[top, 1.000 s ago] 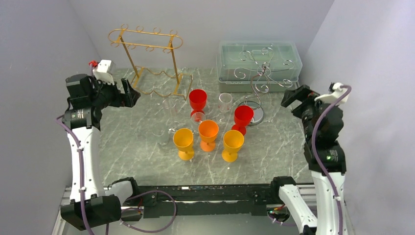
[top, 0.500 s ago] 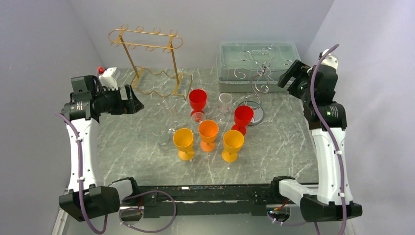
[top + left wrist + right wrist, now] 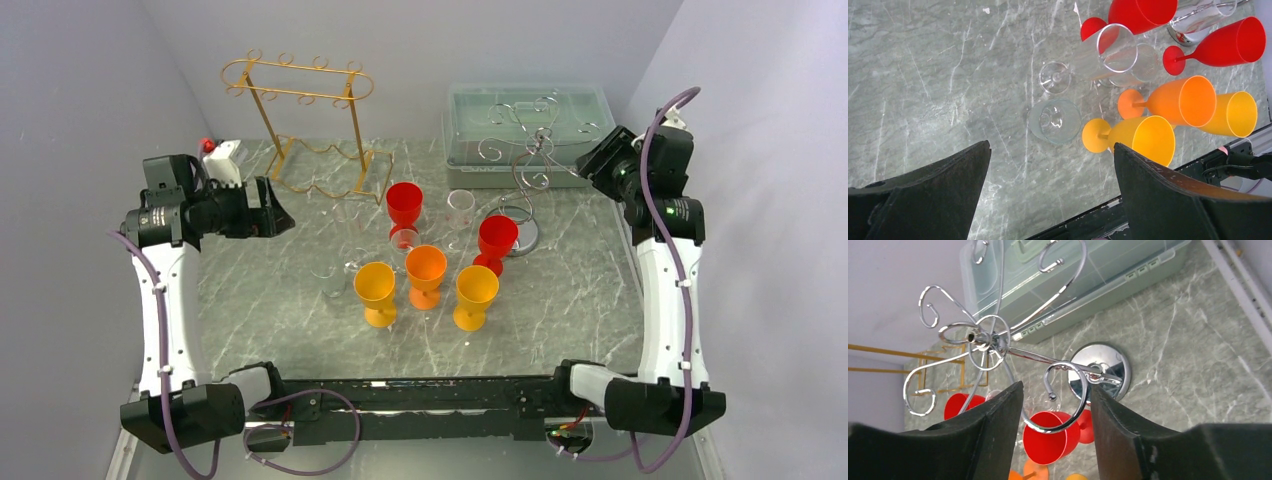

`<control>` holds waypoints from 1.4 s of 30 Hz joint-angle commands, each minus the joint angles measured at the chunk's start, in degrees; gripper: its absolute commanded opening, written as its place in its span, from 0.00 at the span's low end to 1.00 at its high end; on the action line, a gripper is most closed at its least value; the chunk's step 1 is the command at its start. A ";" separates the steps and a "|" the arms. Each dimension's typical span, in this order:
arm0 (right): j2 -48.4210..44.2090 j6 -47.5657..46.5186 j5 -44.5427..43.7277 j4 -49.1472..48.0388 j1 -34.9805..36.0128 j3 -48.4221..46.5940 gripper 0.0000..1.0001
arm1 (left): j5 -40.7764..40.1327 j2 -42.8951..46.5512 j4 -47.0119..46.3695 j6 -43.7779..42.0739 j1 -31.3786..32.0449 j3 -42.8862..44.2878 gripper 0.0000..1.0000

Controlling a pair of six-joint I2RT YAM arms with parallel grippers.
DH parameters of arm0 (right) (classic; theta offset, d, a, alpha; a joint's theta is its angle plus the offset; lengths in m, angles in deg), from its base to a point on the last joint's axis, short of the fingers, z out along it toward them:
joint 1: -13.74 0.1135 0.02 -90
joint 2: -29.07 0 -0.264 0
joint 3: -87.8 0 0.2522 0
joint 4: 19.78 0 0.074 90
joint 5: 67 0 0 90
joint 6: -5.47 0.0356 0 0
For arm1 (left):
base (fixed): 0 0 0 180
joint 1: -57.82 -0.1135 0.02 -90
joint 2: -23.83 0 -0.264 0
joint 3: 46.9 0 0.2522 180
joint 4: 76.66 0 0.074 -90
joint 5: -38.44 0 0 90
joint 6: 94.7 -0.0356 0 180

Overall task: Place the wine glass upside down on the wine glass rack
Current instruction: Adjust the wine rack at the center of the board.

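Note:
Several wine glasses stand upright mid-table: two red (image 3: pixel 404 205) (image 3: pixel 497 238), one orange (image 3: pixel 426 268), two yellow (image 3: pixel 375 285) (image 3: pixel 476 288) and clear ones (image 3: pixel 330 280). The silver wine glass rack (image 3: pixel 535 160) with curled hooks rises behind them on a round chrome base (image 3: pixel 1100 367). My right gripper (image 3: pixel 600 160) hovers high beside its right hooks. In the right wrist view its jaws (image 3: pixel 1055 387) stand partly apart, a rack hook (image 3: pixel 1063 400) showing beyond the gap, nothing gripped. My left gripper (image 3: pixel 270 205) hangs wide open and empty left of the glasses, over bare marble (image 3: pixel 1051 146).
A gold wire rack (image 3: pixel 300 130) stands at the back left. A translucent lidded box (image 3: pixel 530 120) sits behind the silver rack. Grey walls close in on both sides. A black rail (image 3: pixel 430 395) runs along the table's near edge.
My right arm has swung back toward the silver rack, and its jaws have narrowed. The left wrist turned and settled slightly; its jaws stayed wide.

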 commanded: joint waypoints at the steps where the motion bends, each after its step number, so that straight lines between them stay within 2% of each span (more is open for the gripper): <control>1: 0.38 3.24 6.53 -4.47 -1.53 2.74 0.52 | 2.75 2.06 1.21 -1.43 -0.17 2.96 0.99; 6: -1.58 4.54 7.54 -5.21 -1.54 5.14 0.46 | 4.24 2.79 1.71 -1.40 -0.25 3.34 0.99; 11: -4.45 6.49 6.36 -5.42 -1.54 6.88 0.22 | 5.81 2.82 2.19 -1.18 -0.15 4.01 0.99; 16: -8.04 7.68 1.67 -3.70 -1.54 7.84 0.09 | 6.77 2.72 2.58 -1.33 -0.24 5.02 0.99; 25: -14.90 11.37 -3.95 -1.18 -1.54 11.30 0.07 | 8.37 3.14 3.83 -2.75 -0.21 6.03 0.99; 34: -10.11 11.20 -4.64 0.97 -1.54 3.29 0.06 | 8.84 2.62 3.91 -2.12 -0.22 6.96 0.99; 36: -10.24 10.84 -4.98 1.19 -1.54 3.27 0.12 | 8.96 2.79 4.00 -2.22 -0.22 6.98 0.99; 38: -10.87 10.28 -6.25 1.67 -1.53 3.61 0.35 | 9.35 2.89 3.98 -2.28 -0.20 6.90 0.99; 39: -11.23 9.90 -6.98 1.89 -1.46 3.72 0.43 | 9.46 2.91 4.08 -2.30 -0.22 6.82 0.99; 42: -12.39 8.74 -9.08 2.71 -1.30 3.17 0.58 | 9.93 2.45 4.44 -2.46 -0.20 6.64 0.99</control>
